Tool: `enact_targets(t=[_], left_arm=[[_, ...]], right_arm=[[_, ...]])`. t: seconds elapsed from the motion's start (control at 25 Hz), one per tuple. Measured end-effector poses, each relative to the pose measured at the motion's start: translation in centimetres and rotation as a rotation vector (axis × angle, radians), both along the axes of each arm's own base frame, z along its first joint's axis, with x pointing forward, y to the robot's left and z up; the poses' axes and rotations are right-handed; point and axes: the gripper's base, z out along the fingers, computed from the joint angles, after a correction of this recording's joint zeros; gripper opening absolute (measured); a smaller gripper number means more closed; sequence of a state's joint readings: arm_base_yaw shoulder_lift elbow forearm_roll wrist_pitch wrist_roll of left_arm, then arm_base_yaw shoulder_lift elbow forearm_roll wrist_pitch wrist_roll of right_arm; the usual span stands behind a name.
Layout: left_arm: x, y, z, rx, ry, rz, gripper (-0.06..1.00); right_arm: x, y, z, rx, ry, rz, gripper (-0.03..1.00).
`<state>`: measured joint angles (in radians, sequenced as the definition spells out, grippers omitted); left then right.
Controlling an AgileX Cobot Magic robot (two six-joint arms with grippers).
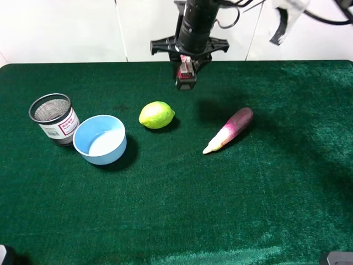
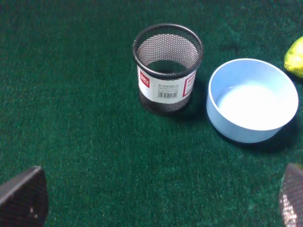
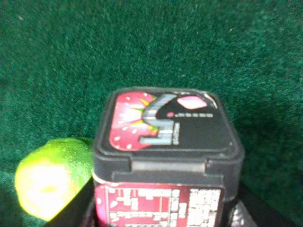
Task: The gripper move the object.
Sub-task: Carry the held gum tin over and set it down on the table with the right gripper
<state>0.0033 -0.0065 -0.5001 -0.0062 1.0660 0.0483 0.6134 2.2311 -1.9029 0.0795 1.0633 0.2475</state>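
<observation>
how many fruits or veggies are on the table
2: a lime near the middle of the green cloth, and a purple-and-white eggplant to its right, lying apart from it. None appear hidden.

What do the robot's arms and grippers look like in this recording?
The right gripper is a black multi-pronged claw on a black ribbed cylindrical arm, with black cables above. The left gripper shows only dark, finely textured fingertips.
</observation>
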Motion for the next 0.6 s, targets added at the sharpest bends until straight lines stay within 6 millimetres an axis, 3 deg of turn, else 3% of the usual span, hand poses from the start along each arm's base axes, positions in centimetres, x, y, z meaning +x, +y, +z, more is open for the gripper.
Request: enact_targets(t=[0.6], left_arm=[[0.0,0.0,0.0,0.0,-0.001,0.0,0.99]], right_arm=[[0.3,0.7,-5.9,-0.137,0.03,0.123,0.34]])
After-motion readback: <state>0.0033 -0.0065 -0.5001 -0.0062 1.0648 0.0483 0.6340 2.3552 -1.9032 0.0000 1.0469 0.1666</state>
